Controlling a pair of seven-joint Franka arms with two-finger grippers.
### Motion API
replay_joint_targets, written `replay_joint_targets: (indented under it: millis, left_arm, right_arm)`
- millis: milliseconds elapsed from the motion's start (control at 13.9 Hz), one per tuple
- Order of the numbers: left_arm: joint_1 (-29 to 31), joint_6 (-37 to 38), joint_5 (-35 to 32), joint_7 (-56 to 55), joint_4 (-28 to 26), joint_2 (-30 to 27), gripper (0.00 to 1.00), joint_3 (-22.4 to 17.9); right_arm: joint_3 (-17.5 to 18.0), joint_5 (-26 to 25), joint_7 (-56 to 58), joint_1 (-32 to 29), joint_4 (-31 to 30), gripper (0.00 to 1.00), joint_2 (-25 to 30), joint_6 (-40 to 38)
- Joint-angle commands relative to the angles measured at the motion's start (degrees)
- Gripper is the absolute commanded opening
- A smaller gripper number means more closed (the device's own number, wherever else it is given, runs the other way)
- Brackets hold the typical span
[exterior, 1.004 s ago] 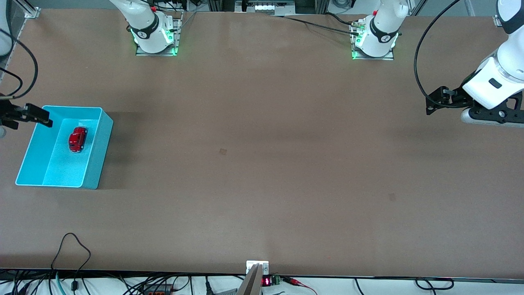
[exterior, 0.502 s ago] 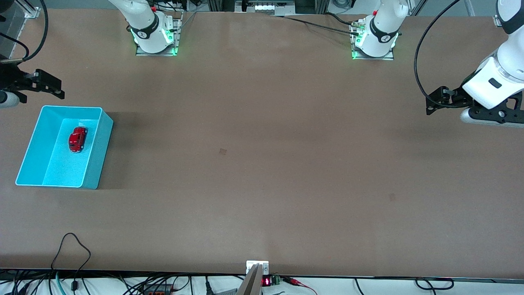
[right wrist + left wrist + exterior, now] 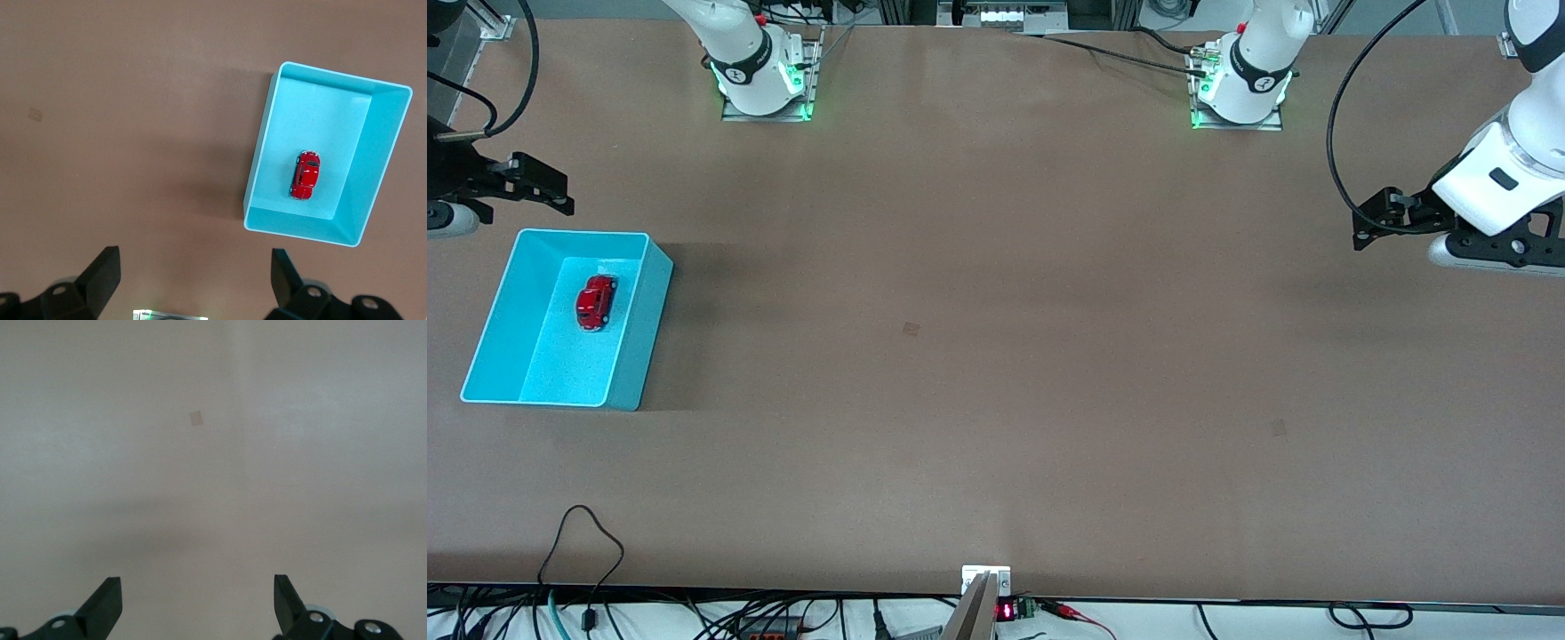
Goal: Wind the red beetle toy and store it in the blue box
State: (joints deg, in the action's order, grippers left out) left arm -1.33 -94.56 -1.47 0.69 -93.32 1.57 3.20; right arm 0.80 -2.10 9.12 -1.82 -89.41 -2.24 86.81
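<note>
The red beetle toy (image 3: 596, 301) (image 3: 305, 175) lies on the floor of the blue box (image 3: 639, 356) (image 3: 260, 160), at the right arm's end of the table. My right gripper (image 3: 551, 188) (image 3: 193, 257) hangs open and empty over bare table, just off the box rim that faces the arm bases. Nothing touches the toy. My left gripper (image 3: 1371, 224) (image 3: 197, 583) waits open and empty above bare table at the left arm's end, with only tabletop between its fingers.
The arm bases (image 3: 763, 84) (image 3: 1240, 93) stand along the table's edge farthest from the front camera. Two small dark marks (image 3: 911, 328) (image 3: 1279, 428) show on the brown tabletop. A loose cable (image 3: 587, 533) loops at the edge nearest that camera.
The right gripper has drawn back from over the box's rim toward the bases' side, open throughout. The toy, the box and the left arm have not moved.
</note>
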Motion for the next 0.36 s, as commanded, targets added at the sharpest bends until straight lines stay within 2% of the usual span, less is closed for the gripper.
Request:
replay_joint_targets:
  millis: [0, 287]
  left_arm:
    - [0.5, -1.0, 0.9, 1.2, -2.6, -2.4, 1.00, 0.5]
    - [0.5, -1.0, 1.0, 1.2, -2.5, -2.3, 1.00, 0.5]
  right_arm:
    - [0.1, 0.6, -1.3, -0.2, 0.6, 1.00, -0.1, -0.3]
    - [0.1, 0.6, -3.2, -0.3, 0.6, 1.00, -0.3, -0.3]
